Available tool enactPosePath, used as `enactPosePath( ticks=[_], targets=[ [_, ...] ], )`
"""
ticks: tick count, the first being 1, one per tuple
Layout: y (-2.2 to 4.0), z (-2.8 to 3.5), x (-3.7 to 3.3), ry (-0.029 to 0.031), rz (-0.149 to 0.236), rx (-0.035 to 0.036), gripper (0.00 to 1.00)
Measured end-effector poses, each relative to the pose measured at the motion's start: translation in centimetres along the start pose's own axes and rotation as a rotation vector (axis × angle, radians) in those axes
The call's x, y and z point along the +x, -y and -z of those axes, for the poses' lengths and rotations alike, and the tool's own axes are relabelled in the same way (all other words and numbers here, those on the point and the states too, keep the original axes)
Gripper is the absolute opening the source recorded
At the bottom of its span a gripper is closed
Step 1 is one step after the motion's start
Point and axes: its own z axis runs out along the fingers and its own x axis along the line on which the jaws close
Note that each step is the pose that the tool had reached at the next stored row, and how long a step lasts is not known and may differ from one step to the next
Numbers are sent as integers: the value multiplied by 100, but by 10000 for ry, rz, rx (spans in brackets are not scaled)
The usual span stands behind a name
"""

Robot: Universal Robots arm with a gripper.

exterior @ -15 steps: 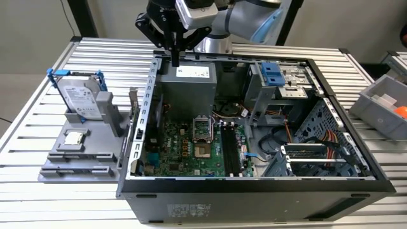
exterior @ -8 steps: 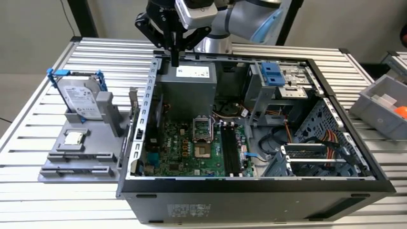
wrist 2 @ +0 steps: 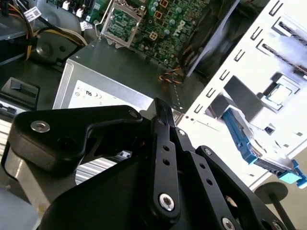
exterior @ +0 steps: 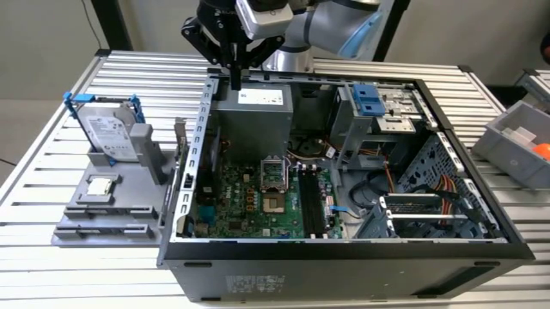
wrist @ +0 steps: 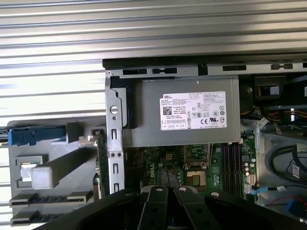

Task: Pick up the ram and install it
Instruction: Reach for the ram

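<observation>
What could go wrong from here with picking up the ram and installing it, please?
The ram stands on edge close beside the case wall, so the tool, now above the power supply, might clip that wall descending. The memory slots sit beside a blue cable, which could snag.

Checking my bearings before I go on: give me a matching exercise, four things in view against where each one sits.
Things:
1 hard drive
2 processor chip
3 power supply
4 gripper

Places:
A inside the case, at its far end in the exterior view
B hovering over the case's far wall
C lying flat on the grey holder
D standing upright in the grey holder

Pairs: 1-D, 2-C, 3-A, 4-B
</observation>
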Motion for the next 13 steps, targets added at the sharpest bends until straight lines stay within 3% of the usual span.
enactPosePath(
  ticks=[13],
  targets=[
    [8,1,111,-11,0,1,0]
  ],
)
